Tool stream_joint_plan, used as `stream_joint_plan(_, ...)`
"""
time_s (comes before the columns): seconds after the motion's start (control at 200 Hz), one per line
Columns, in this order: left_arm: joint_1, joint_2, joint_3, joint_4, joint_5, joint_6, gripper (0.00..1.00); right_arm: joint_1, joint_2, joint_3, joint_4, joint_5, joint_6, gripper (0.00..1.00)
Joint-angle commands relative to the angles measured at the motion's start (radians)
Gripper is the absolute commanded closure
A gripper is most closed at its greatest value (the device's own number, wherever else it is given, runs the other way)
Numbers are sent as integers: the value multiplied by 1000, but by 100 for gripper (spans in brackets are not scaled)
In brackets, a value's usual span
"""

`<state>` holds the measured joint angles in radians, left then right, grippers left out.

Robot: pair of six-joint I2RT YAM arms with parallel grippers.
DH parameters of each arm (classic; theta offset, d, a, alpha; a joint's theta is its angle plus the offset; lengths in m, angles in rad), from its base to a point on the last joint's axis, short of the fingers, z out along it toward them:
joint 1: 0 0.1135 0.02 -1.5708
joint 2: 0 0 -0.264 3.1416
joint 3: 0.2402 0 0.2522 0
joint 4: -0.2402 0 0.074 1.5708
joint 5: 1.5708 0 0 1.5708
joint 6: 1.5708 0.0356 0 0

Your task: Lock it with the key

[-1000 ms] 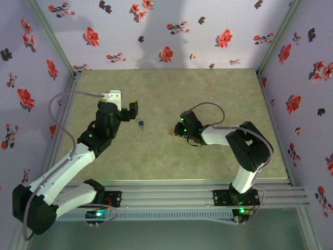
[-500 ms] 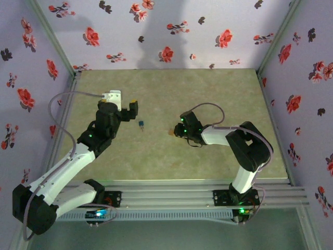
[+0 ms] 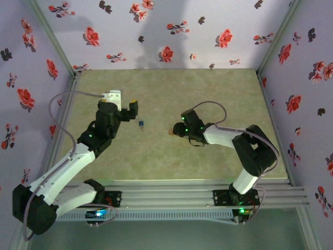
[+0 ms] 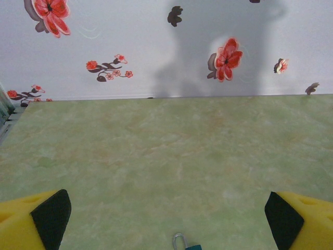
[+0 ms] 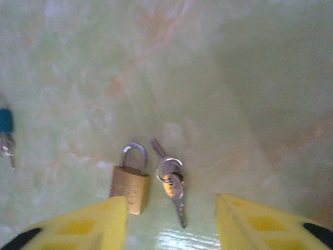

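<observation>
The keys appear to have just been let go: the right gripper [image 5: 171,223], spread and empty, is hovering over the padlock [image 5: 130,186] and keys [image 5: 170,179] at lower centre. The next move is probably taking the right gripper left toward the teal padlock. The left gripper [image 4: 166,214] is standing spread wide.

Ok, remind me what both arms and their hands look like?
The left arm and right arm match: white links, black joints, small green lights, a grey cable looping off each wrist. The left hand and right hand have yellow fingers with black pads.

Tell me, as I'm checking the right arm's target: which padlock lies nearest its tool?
The brass padlock with the silver shackle, just ahead of the right tool beside silver keys; the small teal padlock lies farther off, by the left tool.
</observation>
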<state>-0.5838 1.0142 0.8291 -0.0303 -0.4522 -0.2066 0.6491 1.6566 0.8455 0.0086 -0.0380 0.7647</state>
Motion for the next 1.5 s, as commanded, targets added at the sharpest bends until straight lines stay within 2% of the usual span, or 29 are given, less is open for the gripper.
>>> stream_joint_plan(0.0,5,-16,4,12,-5,5,0,14,-59,49,-84,40,-34,39)
stream_joint_plan(0.41,5,-45,-3,20,-53,40,0,103,-150,169,-251,150,-137,1)
stream_joint_plan(0.57,5,-60,-6,22,-79,50,0,142,-163,225,-310,222,-189,1)
stream_joint_plan(0.745,7,-83,-17,36,-106,60,0,176,-149,290,-343,237,-226,1)
stream_joint_plan(1.215,18,-137,-62,95,-150,43,0,214,1,503,-408,134,-269,1)
stream_joint_plan(1.495,38,-166,-73,105,-179,21,0,222,175,639,-447,59,-244,10)
